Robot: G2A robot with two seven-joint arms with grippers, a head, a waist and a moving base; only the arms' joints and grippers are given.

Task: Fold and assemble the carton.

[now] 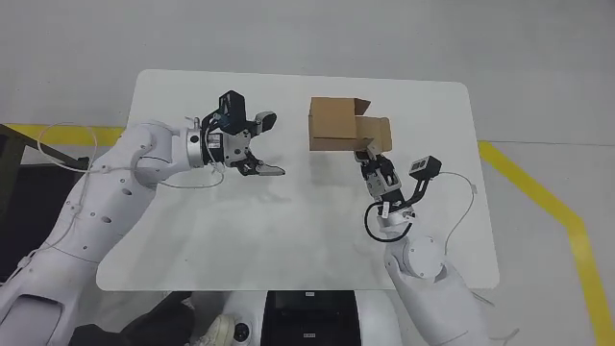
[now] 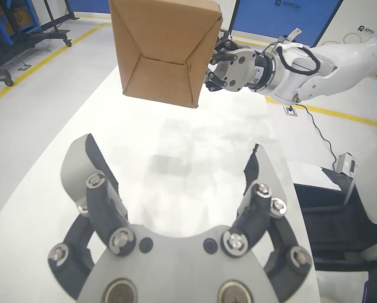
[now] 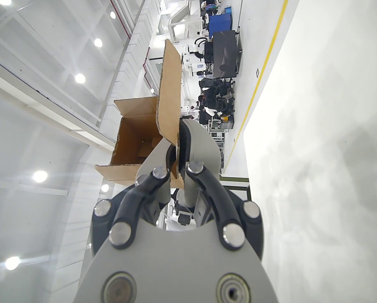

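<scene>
The right end effector (image 3: 176,141) is pinched onto one flap of the carton (image 3: 135,133), and that flap covers most of its pads and part of the box's inside. The carton sits straight ahead of the left end effector (image 2: 172,156), well apart, with its folded-shut bottom facing it and its open mouth toward the right one. It doesn't touch the counter (image 1: 288,240). The left arm is bent in over the counter, its end effector spread wide.
</scene>
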